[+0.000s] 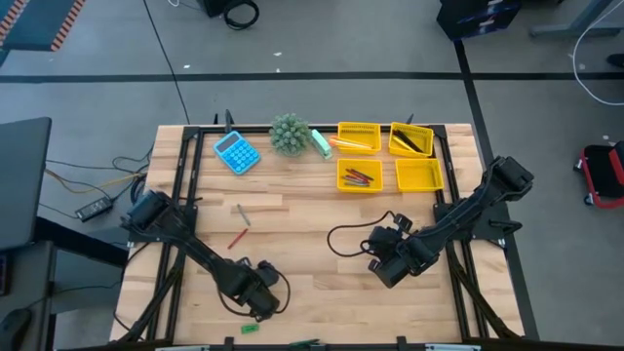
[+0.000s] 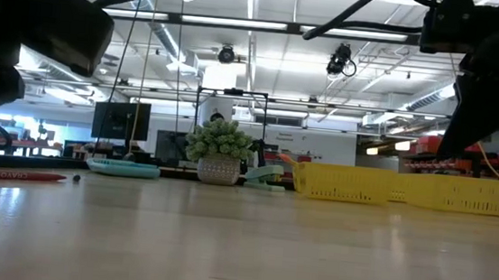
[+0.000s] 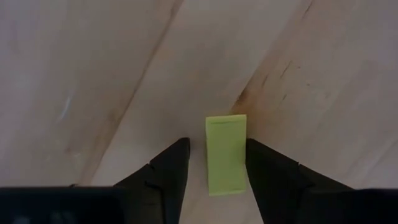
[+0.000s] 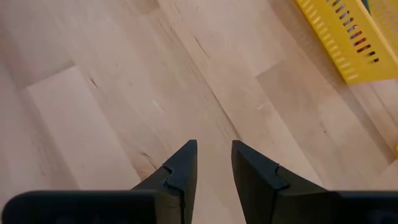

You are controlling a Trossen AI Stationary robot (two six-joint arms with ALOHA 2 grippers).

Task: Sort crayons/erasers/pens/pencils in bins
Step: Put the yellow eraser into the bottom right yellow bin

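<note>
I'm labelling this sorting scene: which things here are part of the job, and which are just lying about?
Part of the job:
green eraser, between the left gripper's open jaws
red crayon
grey pen
four yellow bins

Lying about:
blue calculator
potted plant
right gripper, waiting over bare table

The whole counter [image 1: 312, 283] is seen from straight above; it is viewed level from its surface; close wrist views look down. The yellow bins [image 1: 359, 137] are shared.

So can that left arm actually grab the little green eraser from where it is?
Probably yes. The left gripper has its fingers open on either side of the green eraser, which lies flat on the bare table with nothing between.
</note>
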